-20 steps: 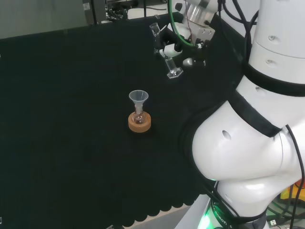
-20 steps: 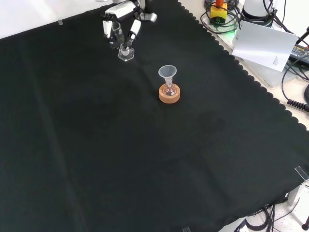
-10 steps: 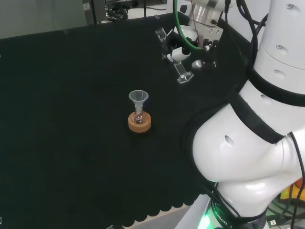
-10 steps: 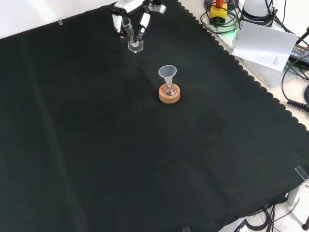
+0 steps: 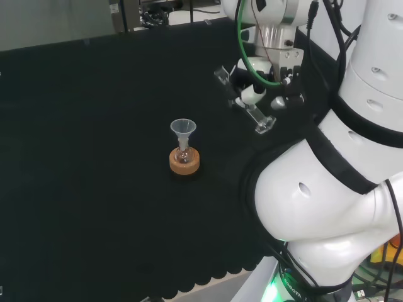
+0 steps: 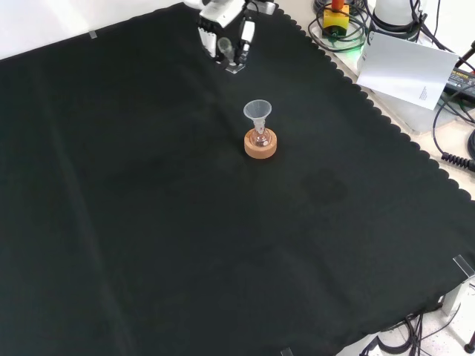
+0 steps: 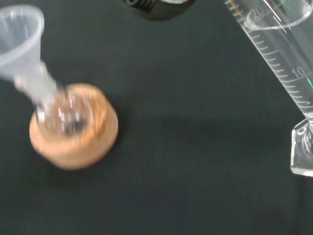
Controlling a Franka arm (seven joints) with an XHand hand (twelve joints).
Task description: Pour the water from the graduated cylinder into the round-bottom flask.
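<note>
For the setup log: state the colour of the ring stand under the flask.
The ring stand is tan cork, light brown, clearest in the wrist view.

Even overhead light falls on the matte black cloth (image 6: 148,222), which gives almost no shadow or glare. The white arm links (image 5: 327,207) look bright. In the wrist view the funnel (image 7: 19,36) and cork ring (image 7: 73,139) are motion-blurred, the graduated cylinder (image 7: 281,58) sharper.

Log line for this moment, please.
hand: shut on graduated cylinder, tilted | flask: in cork ring, funnel on top | pour: not started
</note>
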